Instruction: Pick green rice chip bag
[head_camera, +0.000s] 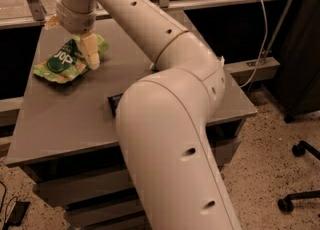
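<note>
Green rice chip bag (64,63) lies flat on the far left part of the worktop (65,124) in the camera view, its long axis running from near left to far right. We see the gripper (90,54) over the bag's right end, so most of the bag spreads to the picture's left of it. The gripper is released, not clenched; whether it is touching the bag, we cannot tell.

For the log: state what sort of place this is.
Probably a lab or office: grey drawer cabinet, speckled floor, chair casters. The end effector hangs over the green rice chip bag.
</note>
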`<state>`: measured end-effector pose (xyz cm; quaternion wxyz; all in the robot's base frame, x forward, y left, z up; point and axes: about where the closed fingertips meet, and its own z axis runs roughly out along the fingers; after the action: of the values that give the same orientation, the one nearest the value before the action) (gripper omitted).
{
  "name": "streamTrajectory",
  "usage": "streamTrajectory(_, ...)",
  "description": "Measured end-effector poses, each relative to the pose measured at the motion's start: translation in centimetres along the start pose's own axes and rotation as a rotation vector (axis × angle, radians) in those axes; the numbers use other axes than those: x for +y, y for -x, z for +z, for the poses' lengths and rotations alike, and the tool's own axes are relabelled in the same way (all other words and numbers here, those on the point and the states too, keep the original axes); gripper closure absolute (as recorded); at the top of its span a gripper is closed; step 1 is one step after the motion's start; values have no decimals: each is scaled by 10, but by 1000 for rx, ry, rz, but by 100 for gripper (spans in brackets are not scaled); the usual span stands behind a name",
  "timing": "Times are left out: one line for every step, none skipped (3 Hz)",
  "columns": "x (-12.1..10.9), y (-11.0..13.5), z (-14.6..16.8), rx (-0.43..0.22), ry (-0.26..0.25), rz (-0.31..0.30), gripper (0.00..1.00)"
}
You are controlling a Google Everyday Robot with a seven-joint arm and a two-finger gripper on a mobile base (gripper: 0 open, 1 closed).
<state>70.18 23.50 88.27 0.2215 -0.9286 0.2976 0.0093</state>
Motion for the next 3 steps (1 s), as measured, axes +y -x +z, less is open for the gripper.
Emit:
streamTrajectory(-11,0,33,53,51,-21,18)
streamTrajectory(-14,-2,48,77,73,-22,41)
streamTrajectory(-16,-2,45,78,74,-22,64)
